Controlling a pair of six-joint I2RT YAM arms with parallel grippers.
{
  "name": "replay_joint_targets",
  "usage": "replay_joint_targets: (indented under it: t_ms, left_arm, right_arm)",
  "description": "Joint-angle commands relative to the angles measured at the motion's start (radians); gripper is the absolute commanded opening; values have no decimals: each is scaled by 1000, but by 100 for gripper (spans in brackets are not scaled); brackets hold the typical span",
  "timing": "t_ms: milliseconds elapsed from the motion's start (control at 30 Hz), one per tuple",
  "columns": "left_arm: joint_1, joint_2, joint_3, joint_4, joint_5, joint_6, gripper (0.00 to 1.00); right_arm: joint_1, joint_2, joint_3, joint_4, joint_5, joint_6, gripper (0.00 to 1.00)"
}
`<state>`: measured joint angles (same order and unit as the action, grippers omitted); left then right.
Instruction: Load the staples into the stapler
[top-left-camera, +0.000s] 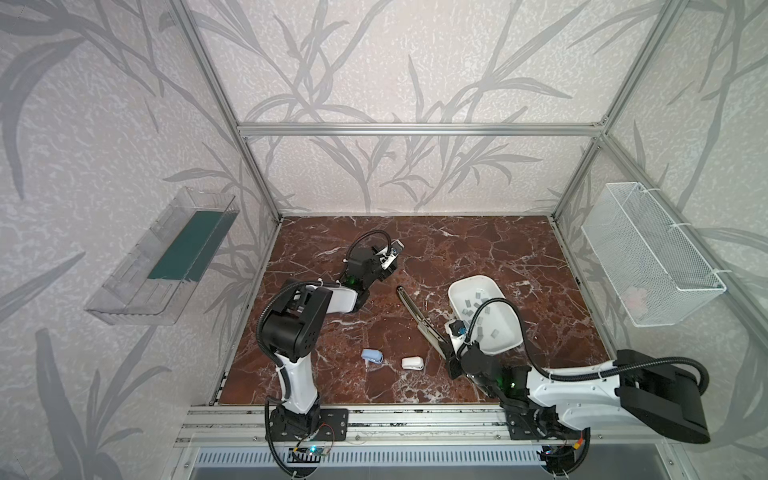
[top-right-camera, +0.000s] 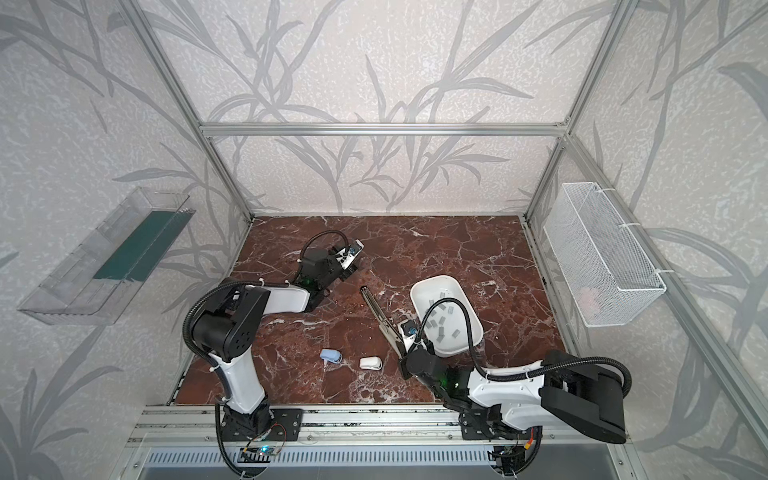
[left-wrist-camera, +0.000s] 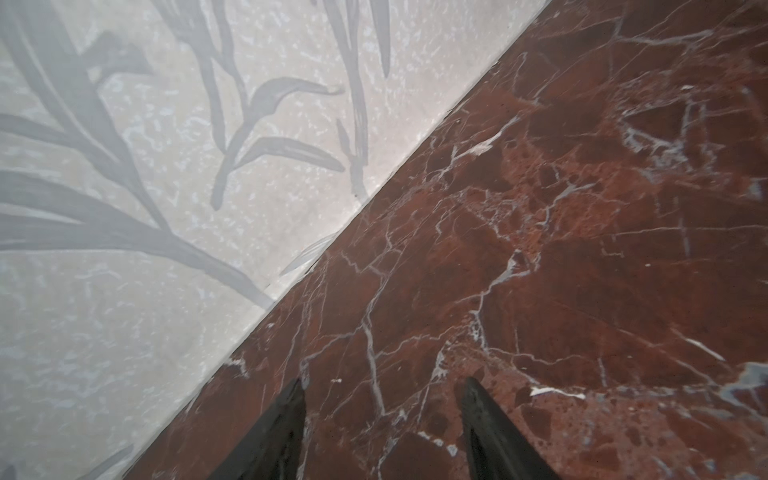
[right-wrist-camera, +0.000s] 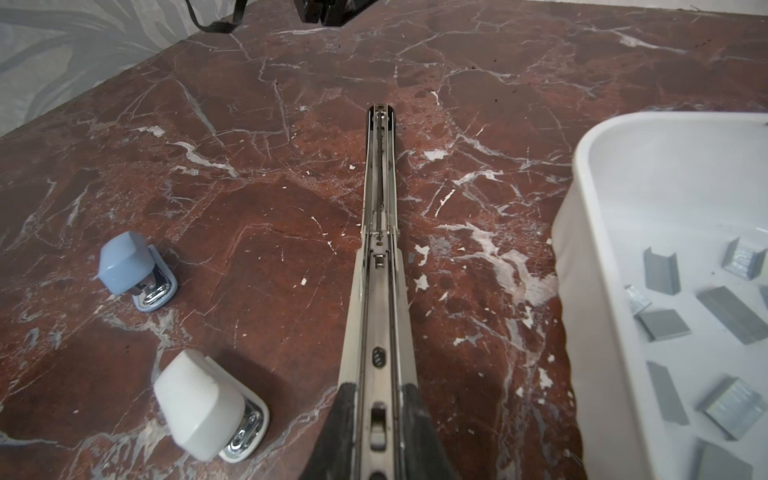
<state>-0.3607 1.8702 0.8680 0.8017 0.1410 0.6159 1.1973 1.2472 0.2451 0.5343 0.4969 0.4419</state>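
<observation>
A long metal stapler (top-left-camera: 419, 320) (top-right-camera: 380, 316) lies folded open on the red marble table, its staple channel (right-wrist-camera: 376, 249) facing up. My right gripper (top-left-camera: 451, 360) (top-right-camera: 403, 362) (right-wrist-camera: 376, 390) is shut on its near end, with a black finger on each side of the rail. The staples (top-left-camera: 473, 309) (top-right-camera: 440, 324) (right-wrist-camera: 731, 307) are several short grey strips scattered in a white tray (top-left-camera: 511, 332) (top-right-camera: 478, 328) (right-wrist-camera: 582, 166) just right of the stapler. My left gripper (top-left-camera: 390, 271) (top-right-camera: 350, 272) (left-wrist-camera: 384, 382) hovers open over bare marble near the back wall, holding nothing.
Two small staplers stand near the table's front: a blue one (top-left-camera: 372, 356) (top-right-camera: 331, 356) (right-wrist-camera: 129, 266) and a white one (top-left-camera: 412, 363) (top-right-camera: 370, 363) (right-wrist-camera: 199, 399). A white wire basket (top-left-camera: 656, 257) hangs on the right wall. A clear bin (top-left-camera: 162, 257) hangs on the left wall.
</observation>
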Motion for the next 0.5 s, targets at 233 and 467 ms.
replay_joint_targets:
  t_ms: [233,467]
  left_arm:
    - [-22,-193,-105,-43,15,-106,63]
    - [-21,-454,-102,-385,-52,-474,80]
  right_arm:
    - [16,173,119,-62,104,137,0]
    - [-7,379,272,-39,93,131,0]
